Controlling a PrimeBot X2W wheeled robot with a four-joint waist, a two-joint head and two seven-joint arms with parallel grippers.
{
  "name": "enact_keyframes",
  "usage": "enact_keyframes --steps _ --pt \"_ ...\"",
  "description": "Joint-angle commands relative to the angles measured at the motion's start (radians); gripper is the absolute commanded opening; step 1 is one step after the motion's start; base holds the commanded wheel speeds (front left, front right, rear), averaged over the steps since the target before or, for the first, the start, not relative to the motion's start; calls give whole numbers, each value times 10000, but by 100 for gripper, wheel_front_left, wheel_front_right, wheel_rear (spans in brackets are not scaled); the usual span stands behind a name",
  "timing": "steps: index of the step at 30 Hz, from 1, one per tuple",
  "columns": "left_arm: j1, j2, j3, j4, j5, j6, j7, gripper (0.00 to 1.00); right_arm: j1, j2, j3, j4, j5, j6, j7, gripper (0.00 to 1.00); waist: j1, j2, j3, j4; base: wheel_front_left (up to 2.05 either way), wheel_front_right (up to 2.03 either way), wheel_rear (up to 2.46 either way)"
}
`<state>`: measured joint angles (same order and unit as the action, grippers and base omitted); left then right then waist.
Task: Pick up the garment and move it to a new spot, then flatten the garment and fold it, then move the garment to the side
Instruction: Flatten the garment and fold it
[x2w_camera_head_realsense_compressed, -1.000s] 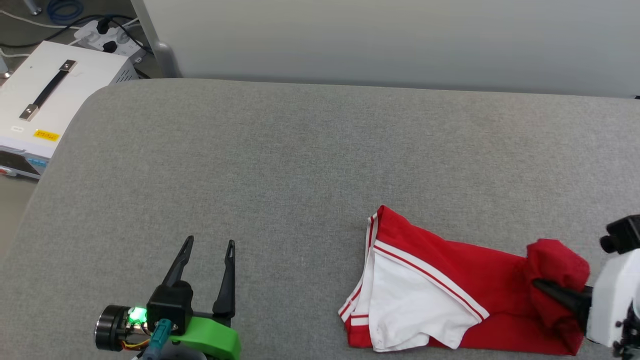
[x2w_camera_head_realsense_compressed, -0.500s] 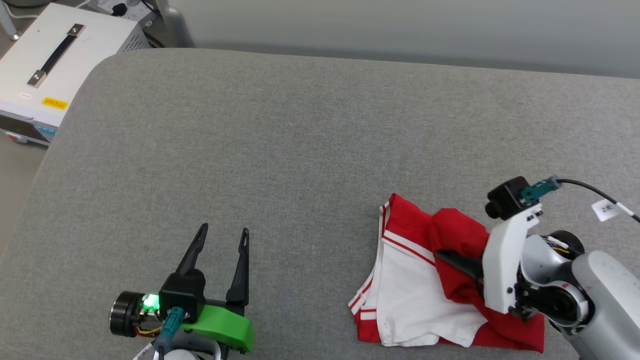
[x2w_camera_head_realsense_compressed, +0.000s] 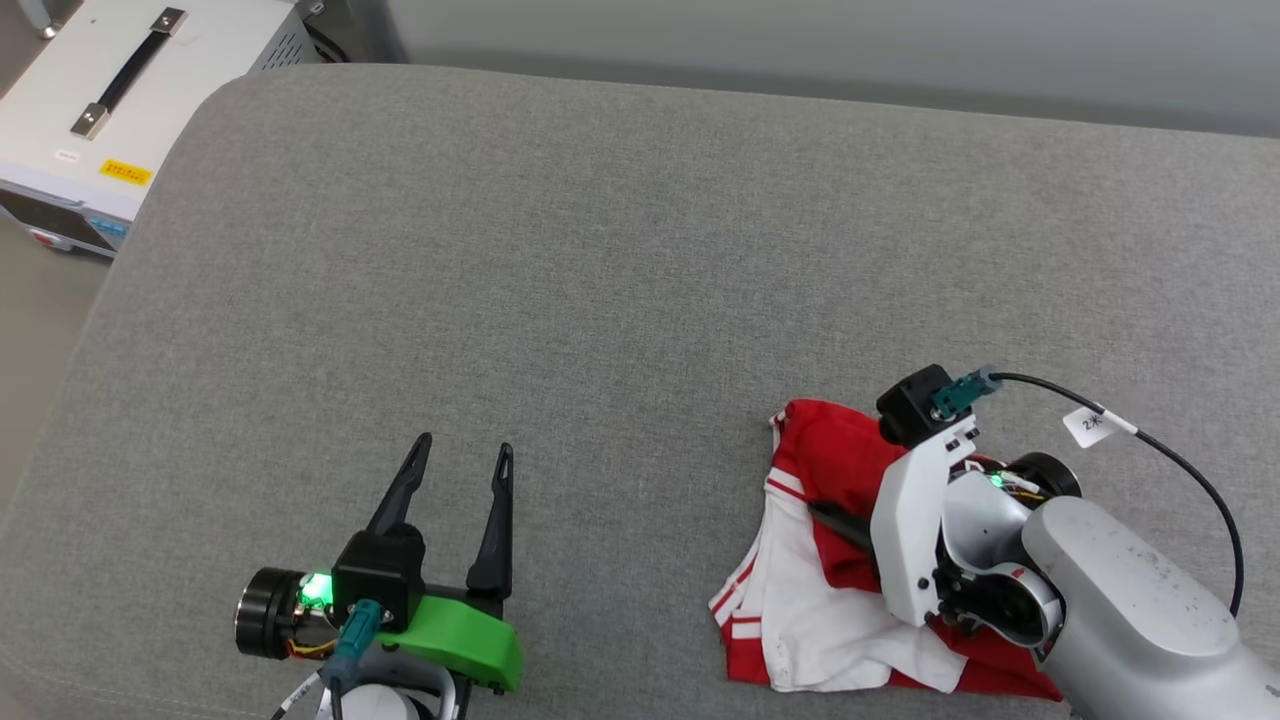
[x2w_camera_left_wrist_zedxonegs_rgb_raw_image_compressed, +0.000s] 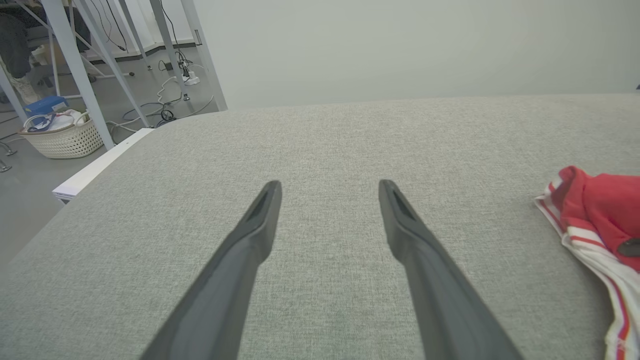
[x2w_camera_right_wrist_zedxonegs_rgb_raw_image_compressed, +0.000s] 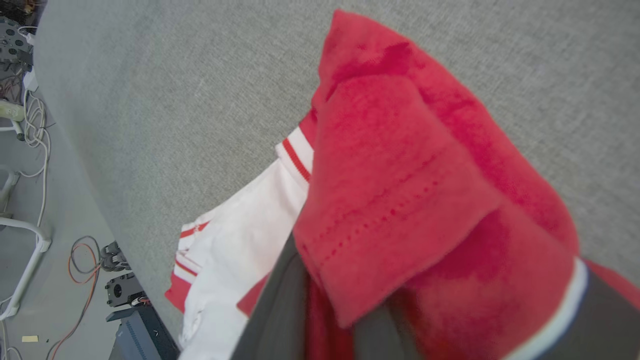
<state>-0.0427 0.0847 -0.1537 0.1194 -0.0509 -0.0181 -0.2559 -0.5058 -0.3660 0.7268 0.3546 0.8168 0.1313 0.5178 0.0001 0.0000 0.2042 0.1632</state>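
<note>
My right gripper (x2w_camera_head_realsense_compressed: 830, 518) is pinching a bunch of red cloth at one end of the garment (x2w_camera_head_realsense_compressed: 835, 455), and in the right wrist view that red hem drapes over both dark fingers, so I can't see the tips themselves. A second ago this gripper sat at the far right end of the shirt, which lay stretched out. Now it has swept that end leftward across the white sleeve, almost to the striped trim on the other edge. The shirt is doubled over on itself, a much shorter heap, low and to the right in my head view, resting on the grey cushion (x2w_camera_head_realsense_compressed: 600, 300). I read this as the fold in progress, not the move to the side. The top layer looks bunched rather than flat, so I judge it will want laying down and smoothing before I let go, or the fold will spring back.

My left gripper (x2w_camera_head_realsense_compressed: 465, 447) has its fingers spread with nothing between them. It hovers over bare cushion well apart from the shirt and takes no part in this.

Farther out, the cushion is bare all the way to the pale wall. The white box (x2w_camera_head_realsense_compressed: 120, 80) at the upper left has slid up the picture, but that is my head camera tilting, not the box moving.
</note>
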Motion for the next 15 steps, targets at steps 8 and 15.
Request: enact_keyframes --steps 8,15 --pt "142 -62 225 107 103 -43 -59 100 374 -664 -113 -749 72 -6 -1942 100 -1 0 -662 -372 0 0 0" --pt "502 21 380 67 149 -67 -59 100 1217 -1096 -2014 -1869 -556 -6 -3714 100 -1 0 -1206 -958 0 0 0"
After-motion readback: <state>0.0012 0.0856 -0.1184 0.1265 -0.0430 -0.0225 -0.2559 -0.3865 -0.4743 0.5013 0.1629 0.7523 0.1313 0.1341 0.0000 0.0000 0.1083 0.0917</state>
